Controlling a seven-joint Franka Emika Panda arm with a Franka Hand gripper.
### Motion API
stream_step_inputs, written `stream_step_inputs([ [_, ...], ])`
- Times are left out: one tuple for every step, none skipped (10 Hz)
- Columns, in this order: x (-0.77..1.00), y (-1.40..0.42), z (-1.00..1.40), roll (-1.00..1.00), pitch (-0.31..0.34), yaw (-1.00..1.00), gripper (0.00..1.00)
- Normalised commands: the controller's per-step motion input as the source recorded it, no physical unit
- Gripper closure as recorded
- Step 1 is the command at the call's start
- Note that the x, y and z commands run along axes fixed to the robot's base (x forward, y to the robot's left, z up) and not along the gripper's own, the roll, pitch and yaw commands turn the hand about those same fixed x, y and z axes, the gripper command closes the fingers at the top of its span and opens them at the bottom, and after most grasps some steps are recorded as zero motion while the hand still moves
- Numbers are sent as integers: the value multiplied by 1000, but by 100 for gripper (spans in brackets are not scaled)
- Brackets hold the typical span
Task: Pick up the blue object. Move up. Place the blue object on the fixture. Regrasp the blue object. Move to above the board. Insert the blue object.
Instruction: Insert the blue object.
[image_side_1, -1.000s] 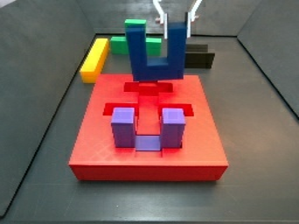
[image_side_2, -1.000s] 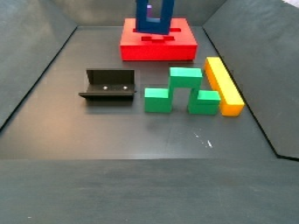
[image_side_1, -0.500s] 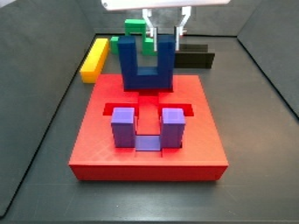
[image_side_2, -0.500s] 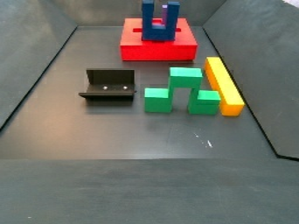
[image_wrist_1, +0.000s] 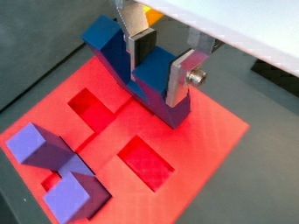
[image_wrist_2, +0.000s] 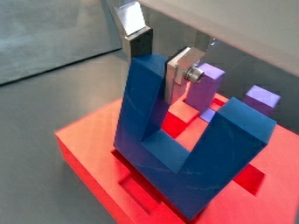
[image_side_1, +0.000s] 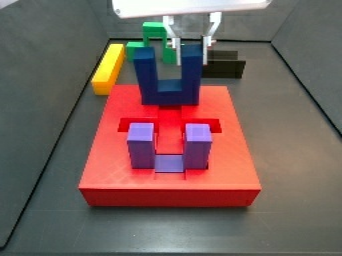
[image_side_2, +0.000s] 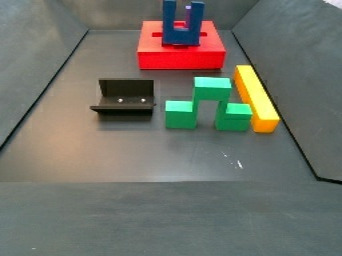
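The blue object stands upright on the far end of the red board, prongs up, its base bar still above a recess. My gripper comes from above and is shut on one prong of the blue object. In both wrist views the silver fingers with dark pads sit on either side of that prong, the gripper pressing the blue object. The black fixture stands apart on the floor, with nothing in it.
A purple U-shaped block sits in the board's near recess. Open red recesses lie between it and the blue one. Green blocks and a yellow bar lie on the floor beside the fixture. Dark walls enclose the floor.
The blue object was held tilted above the board; it has come down and now stands upright over the recess. Over the last half second it barely sank further.
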Motion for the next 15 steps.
stream_step_inputs([
  [157,54,-91,0,0,0,100],
  [97,123,-137,0,0,0,100],
  [0,260,-194,-84,0,0,100],
  [-34,351,-77,-249,0,0,100],
  [-37,340,0,-386,-13,0,100],
  [-46,143,-17,-350,-40,0,100],
  [-91,-37,-71,-141,-47,0,100],
  [-126,-169,-43,-39,-43,0,100],
  [-143,-240,-9,0,-33,0,100],
  [-191,-203,0,4,-20,-26,100],
  [-126,-91,0,26,0,-83,100],
  [0,0,-23,13,0,0,100],
  [0,151,-40,0,0,0,100],
  [0,197,-46,0,0,0,100],
  [0,260,-57,-34,0,0,100],
])
